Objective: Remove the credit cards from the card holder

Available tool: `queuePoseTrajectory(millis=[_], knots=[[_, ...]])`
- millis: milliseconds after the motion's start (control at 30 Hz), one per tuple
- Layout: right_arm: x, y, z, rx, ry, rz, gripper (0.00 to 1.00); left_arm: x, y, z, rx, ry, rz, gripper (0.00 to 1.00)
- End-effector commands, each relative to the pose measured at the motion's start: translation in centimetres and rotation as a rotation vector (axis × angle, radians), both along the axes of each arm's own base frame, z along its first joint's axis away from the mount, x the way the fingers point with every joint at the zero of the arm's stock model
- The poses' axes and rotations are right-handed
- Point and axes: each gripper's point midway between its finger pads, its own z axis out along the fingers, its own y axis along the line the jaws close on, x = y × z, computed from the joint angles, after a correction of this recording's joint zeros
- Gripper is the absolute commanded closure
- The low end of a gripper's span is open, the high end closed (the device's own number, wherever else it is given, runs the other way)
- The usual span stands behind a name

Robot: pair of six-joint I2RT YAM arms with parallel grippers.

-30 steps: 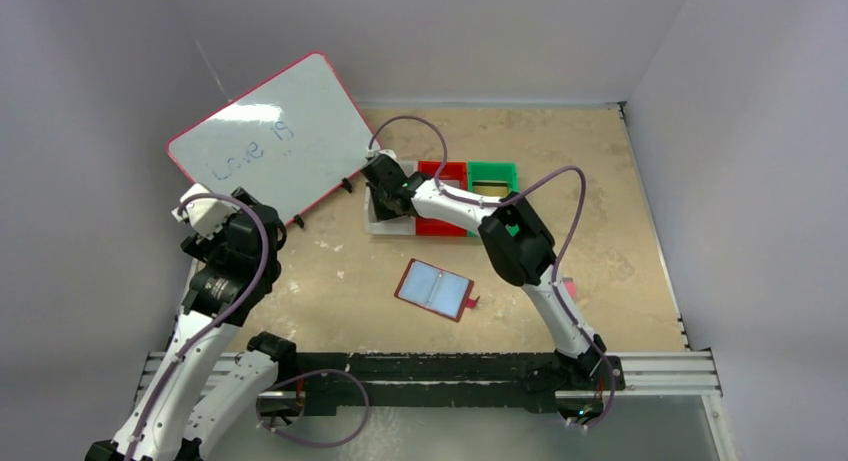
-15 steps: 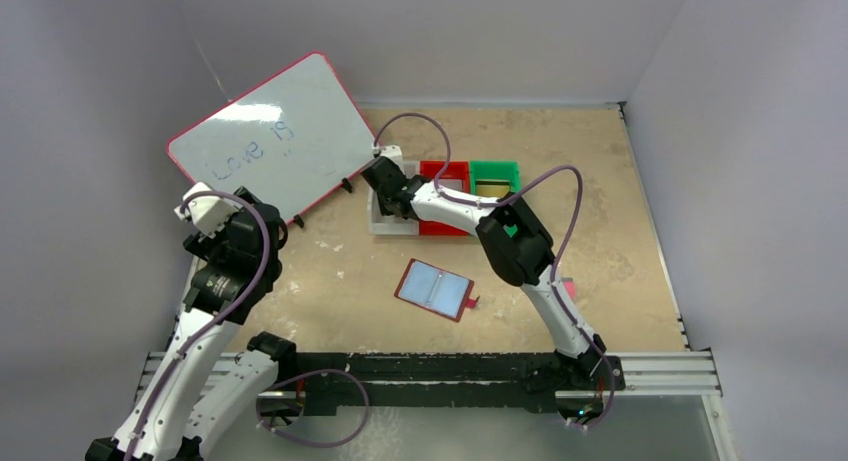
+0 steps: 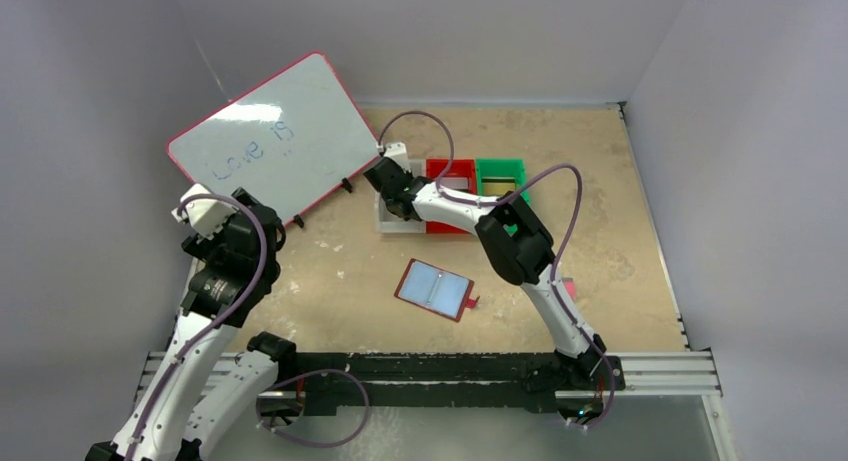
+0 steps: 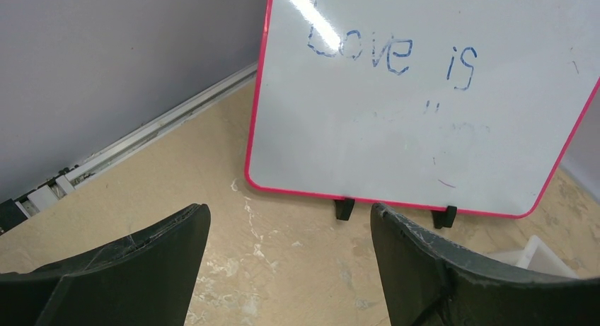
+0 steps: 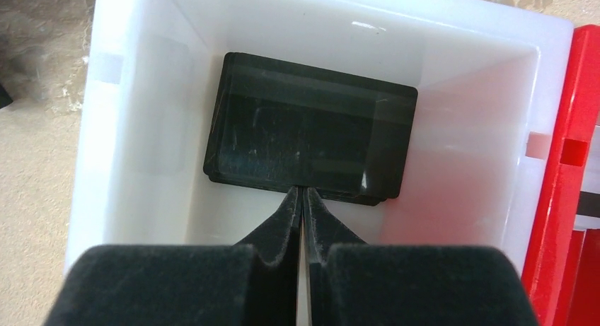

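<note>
The card holder [image 3: 434, 288] lies open on the table [image 3: 330, 271], about midway between the two arms and well short of the bins. Its pale blue clear sleeves face up, and its snap tab [image 3: 472, 303] sticks out on the side nearer the right arm. No gripper touches it. The credit cards [image 5: 309, 131] that can be made out are black and lie flat on the floor of the white bin [image 5: 141, 92]; doubled edges along their near side suggest that more than one is stacked there. The right gripper [image 5: 303, 193] reaches down into that bin with its fingers pressed together, only a hairline showing between them. Its tips sit right at the near long edge of the top black card, and whether they pinch that edge cannot be told. The red bin [image 5: 559, 220] stands against the white bin's side, and the green bin [image 3: 500, 163] is next in the row. The left gripper [image 4: 290, 216] hangs above bare table at the left with its fingers [image 4: 141, 266] spread wide and nothing between them, facing the pink-framed whiteboard [image 4: 424, 128] with "Love is" written on it in blue.
</note>
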Motion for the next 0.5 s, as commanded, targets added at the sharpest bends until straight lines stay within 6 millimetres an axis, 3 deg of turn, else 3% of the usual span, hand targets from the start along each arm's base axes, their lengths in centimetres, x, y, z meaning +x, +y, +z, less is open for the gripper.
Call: queuePoseTrajectory(millis=[0,100,167,233,400,467], knots=[[1.0,-1.4,-0.5,-0.046,-0.004,-0.025,0.96,0.0,0.2,0.7,-0.006,-0.029,0.016,0.17],[1.4,-1.1,0.2,0.029,-0.003,-0.008,0.94,0.0,0.2,0.6,-0.010,-0.026,0.011,0.17],[1.5,-1.1,1.8,0.065,-0.010,-0.005,0.92,0.1,0.1,0.5,-0.011,-0.023,0.006,0.17],[1.5,-0.4,4.7,0.118,-0.050,0.035,0.87,0.3,-0.1,0.4,-0.013,-0.018,-0.005,0.17],[-0.6,1.3,12.5,0.281,-0.145,0.176,0.66,0.6,-0.5,0.1,-0.015,-0.003,-0.025,0.17],[-1.5,1.1,14.7,0.313,-0.156,0.169,0.60,0.6,-0.5,0.1,-0.013,0.000,-0.026,0.16]])
